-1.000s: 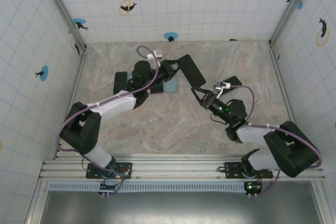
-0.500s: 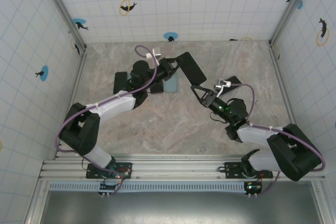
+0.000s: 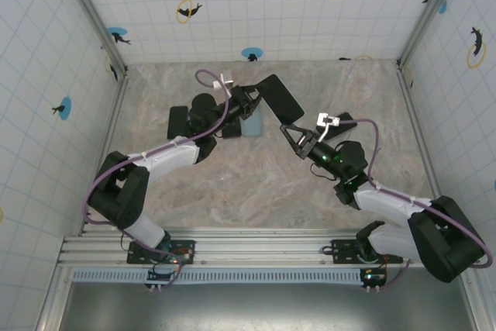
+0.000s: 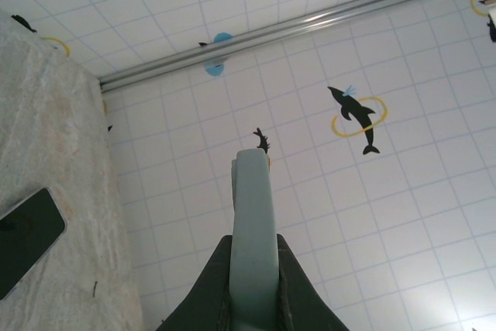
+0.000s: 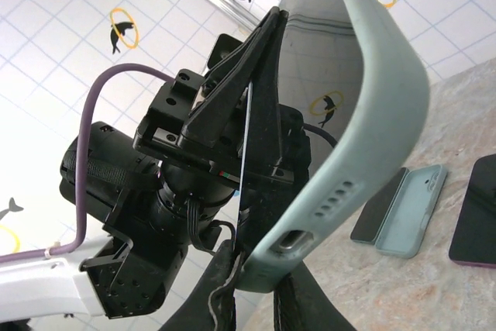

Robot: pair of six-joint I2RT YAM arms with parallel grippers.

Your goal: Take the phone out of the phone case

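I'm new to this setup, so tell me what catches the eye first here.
Both arms meet above the middle of the table: the left gripper and the right gripper both clamp the same dark phone, held in the air. In the right wrist view its pale green case looks bowed. A second phone, pale-edged, lies flat on the table behind.

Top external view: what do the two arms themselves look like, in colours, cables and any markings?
Both the left arm and the right arm have black joints and a white middle link. A purple cable loops along each, with a small white tag near the wrist. Green lights glow on the right arm. The left gripper is black, its fingers flat, tapering wedges.
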